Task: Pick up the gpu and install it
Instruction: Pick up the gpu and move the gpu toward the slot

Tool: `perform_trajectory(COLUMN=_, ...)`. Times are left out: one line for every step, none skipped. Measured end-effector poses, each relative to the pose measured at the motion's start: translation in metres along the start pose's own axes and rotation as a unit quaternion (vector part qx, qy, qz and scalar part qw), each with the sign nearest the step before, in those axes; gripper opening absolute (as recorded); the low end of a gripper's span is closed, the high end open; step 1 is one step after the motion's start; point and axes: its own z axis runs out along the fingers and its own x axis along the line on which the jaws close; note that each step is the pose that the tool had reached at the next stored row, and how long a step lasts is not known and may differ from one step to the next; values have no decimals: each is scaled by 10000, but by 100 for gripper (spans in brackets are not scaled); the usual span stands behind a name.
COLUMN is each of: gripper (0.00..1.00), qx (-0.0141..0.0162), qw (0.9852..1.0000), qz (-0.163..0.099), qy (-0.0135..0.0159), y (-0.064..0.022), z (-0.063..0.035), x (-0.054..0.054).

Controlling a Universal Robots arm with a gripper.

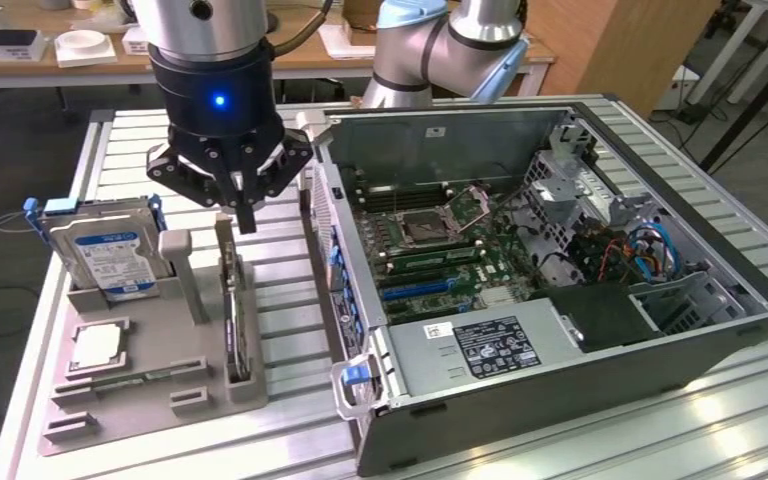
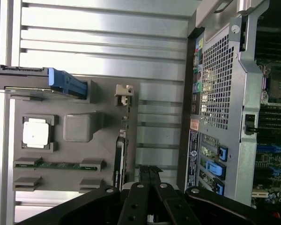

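The gpu (image 1: 232, 320) is a thin dark card standing on edge in a slot of the grey holder (image 1: 157, 405), to the exterior view's left of the computer case. My gripper (image 1: 243, 222) hangs above and just to the case side of the card's middle, shut, with nothing between its fingers. In the wrist view the gpu (image 2: 120, 157) runs along the holder's edge with its silver bracket (image 2: 125, 93) at one end. There my gripper (image 2: 150, 169) has its fingertips pressed together slightly to the case side of the card, apart from it.
The open computer case (image 1: 704, 330) lies with its motherboard (image 1: 424, 250) exposed, close beside the holder. A blue-labelled hard drive (image 1: 107, 258), a processor (image 1: 97, 345) and a green memory stick (image 1: 144, 378) also sit in the holder. A slatted metal table (image 1: 704, 420) carries everything.
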Motion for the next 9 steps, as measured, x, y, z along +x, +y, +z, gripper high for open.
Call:
perform_trajectory(gripper=11, qx=0, qw=10000, qz=0, qy=0, y=0, z=0, x=0)
perform_trajectory(gripper=11, qx=0, qw=10000, qz=0, qy=0, y=0, z=0, x=0)
perform_trajectory(gripper=11, qx=0, qw=10000, qz=0, qy=0, y=0, z=0, x=0)
perform_trajectory(gripper=11, qx=0, qw=10000, qz=0, qy=0, y=0, z=0, x=0)
perform_trajectory(gripper=11, qx=0, qw=10000, qz=0, qy=0, y=0, z=0, x=0)
perform_trajectory(gripper=11, qx=0, qw=10000, qz=0, qy=0, y=0, z=0, x=0)
perform_trajectory(gripper=11, qx=0, qw=10000, qz=0, qy=0, y=0, z=0, x=0)
perform_trajectory(gripper=11, qx=2, qw=10000, qz=0, qy=-1, y=-1, z=6, x=1)
perform_trajectory(gripper=11, qx=7, qw=10000, qz=0, qy=0, y=-1, z=18, x=2)
